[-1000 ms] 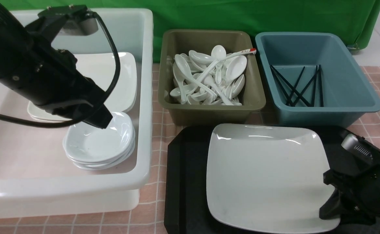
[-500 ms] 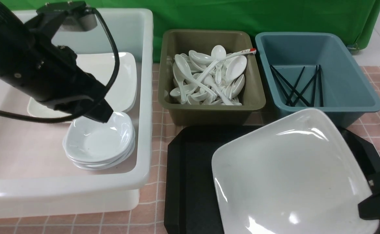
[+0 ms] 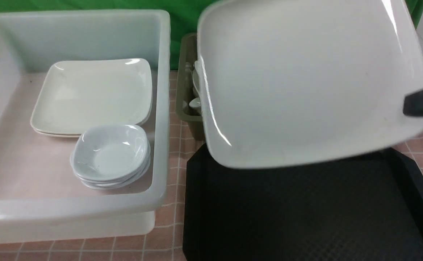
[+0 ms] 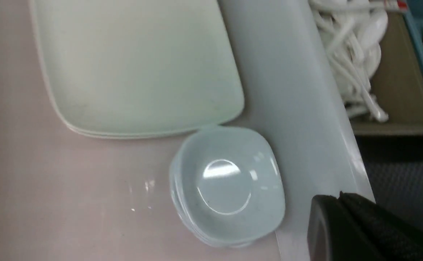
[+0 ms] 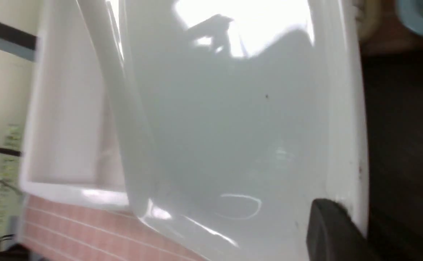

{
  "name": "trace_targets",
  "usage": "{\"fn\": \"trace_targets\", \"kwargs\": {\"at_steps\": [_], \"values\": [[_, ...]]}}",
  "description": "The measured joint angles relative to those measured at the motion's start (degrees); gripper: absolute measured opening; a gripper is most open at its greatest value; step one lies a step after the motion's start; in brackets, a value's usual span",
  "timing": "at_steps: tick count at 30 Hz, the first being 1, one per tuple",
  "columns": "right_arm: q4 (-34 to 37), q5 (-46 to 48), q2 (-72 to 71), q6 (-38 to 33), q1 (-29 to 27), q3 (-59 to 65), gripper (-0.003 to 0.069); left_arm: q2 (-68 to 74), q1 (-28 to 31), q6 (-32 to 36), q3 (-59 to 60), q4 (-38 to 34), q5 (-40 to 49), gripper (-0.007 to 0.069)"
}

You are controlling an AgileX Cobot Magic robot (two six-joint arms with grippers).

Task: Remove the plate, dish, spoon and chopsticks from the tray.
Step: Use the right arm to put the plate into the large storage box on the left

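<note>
My right gripper (image 3: 419,103) is shut on the right rim of the large cream-white plate (image 3: 305,83) and holds it tilted, high above the black tray (image 3: 305,210). The right wrist view shows one finger (image 5: 329,224) on the plate (image 5: 233,127). The tray's surface is bare. The small bluish-white dish (image 3: 110,152) tops a stack in the white bin. My left gripper (image 4: 338,197) is shut and empty high over the bin's left side, well away from that dish (image 4: 229,185). White spoons (image 4: 356,54) fill the olive tub. The chopsticks are hidden behind the plate.
The white bin (image 3: 162,108) on the left also holds a stack of large plates (image 3: 95,94). The olive tub (image 3: 184,108) shows only at its left edge behind the raised plate. A pink tiled cloth (image 3: 177,166) covers the table.
My right gripper has lifted the plate off the tray, up and back, so it now covers the tubs. My left arm has pulled back left, off the dish stack.
</note>
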Motion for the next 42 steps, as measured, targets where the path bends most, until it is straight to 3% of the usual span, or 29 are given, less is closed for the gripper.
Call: {"fn": "trace_targets", "kwargs": {"at_steps": [4, 5, 6, 11, 15, 22, 26, 31, 42], "values": [[3.85, -6.55, 8.24, -0.13, 11.13, -6.5, 0.0068, -2.27, 9.65, 1.71, 0.0, -5.85, 0.2, -0.0002], [3.85, -6.99, 8.7, -0.13, 11.13, -6.87, 0.0068, -2.35, 9.65, 1.71, 0.0, -5.98, 0.23, -0.0002], [4.04, -10.53, 12.91, -0.08, 16.85, -9.89, 0.0068, -2.82, 11.73, 2.04, 0.0, -6.31, -0.53, -0.0002], [4.4, -21.3, 29.31, 0.95, 29.04, -22.23, 0.0068, -3.03, 13.01, 2.13, 0.0, -4.64, -1.71, -0.0002], [4.68, -26.74, 43.04, 4.65, 34.34, -33.63, 0.0068, -3.03, 13.01, 2.13, 0.0, -3.62, -2.07, -0.0001], [4.09, -32.12, 60.1, 11.88, 38.05, -50.36, 0.0068, -3.03, 13.01, 1.08, 0.0, -3.21, -4.2, 0.0], [-1.59, -36.69, 68.42, 21.59, 39.5, -58.17, 0.0068, -3.03, 13.01, 0.59, 0.0, -3.36, -4.34, 0.0], [-6.78, -40.86, 73.3, 31.21, 39.5, -59.52, 0.0068, -3.03, 13.01, 0.4, 0.12, -3.43, -4.36, 0.0], [-11.53, -43.1, 75.93, 33.14, 39.27, -60.12, 0.0076, -3.03, 13.01, 0.16, 4.83, -4.05, -6.68, 0.0]]}}
